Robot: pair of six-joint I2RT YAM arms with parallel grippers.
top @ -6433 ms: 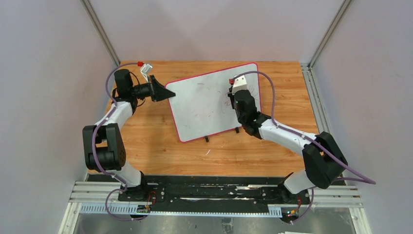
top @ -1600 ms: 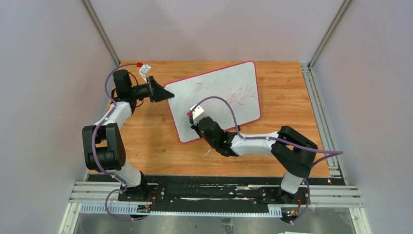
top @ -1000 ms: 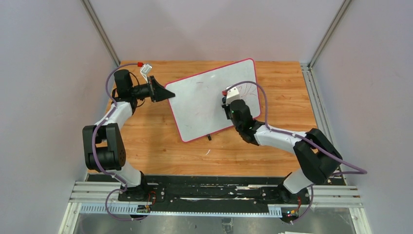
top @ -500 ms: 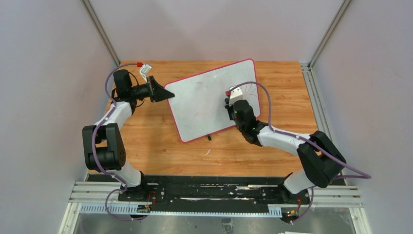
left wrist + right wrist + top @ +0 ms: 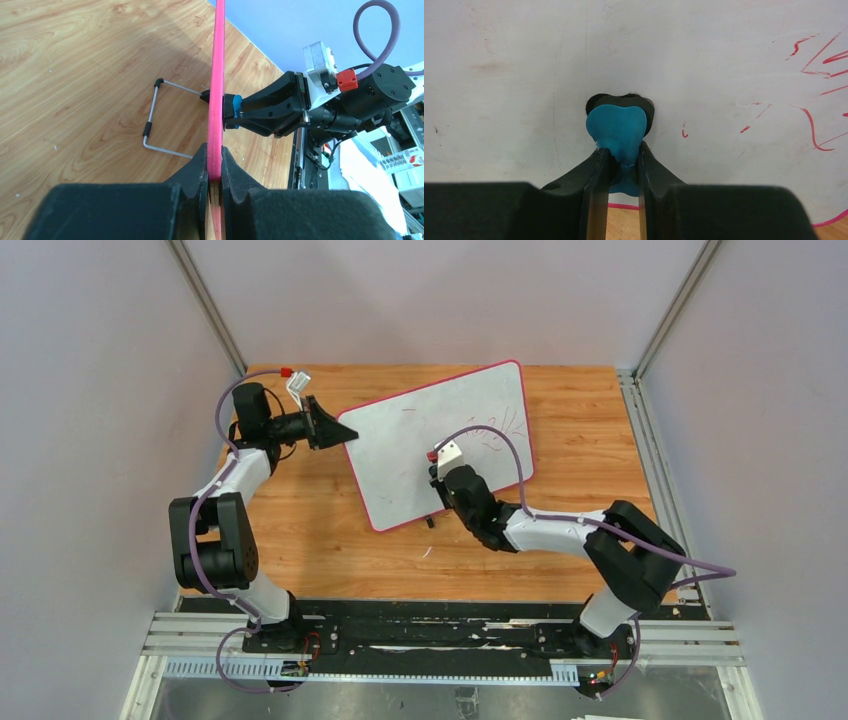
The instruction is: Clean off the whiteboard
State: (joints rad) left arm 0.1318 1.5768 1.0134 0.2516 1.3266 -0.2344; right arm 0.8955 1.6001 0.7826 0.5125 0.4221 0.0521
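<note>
The whiteboard [image 5: 410, 455] with a pink-red rim lies tilted on the wooden table. Red scribbles [image 5: 495, 428] remain near its upper right; they also show in the right wrist view [image 5: 819, 90]. My left gripper [image 5: 340, 432] is shut on the board's left corner, its jaws clamping the pink rim [image 5: 216, 100]. My right gripper [image 5: 436, 476] is shut on the blue eraser [image 5: 617, 127] and presses it against the board's surface [image 5: 524, 75] near the board's middle. The eraser also shows from the left wrist view [image 5: 235, 104], touching the board.
A metal wire stand [image 5: 152, 125] sticks out under the board onto the wood. A small black foot [image 5: 428, 522] shows at the board's near edge. Grey walls and metal rails [image 5: 650, 470] bound the table.
My right gripper has swept the eraser left and toward me, from the scribbled upper right part to the board's middle. The left gripper and the board have stayed put.
</note>
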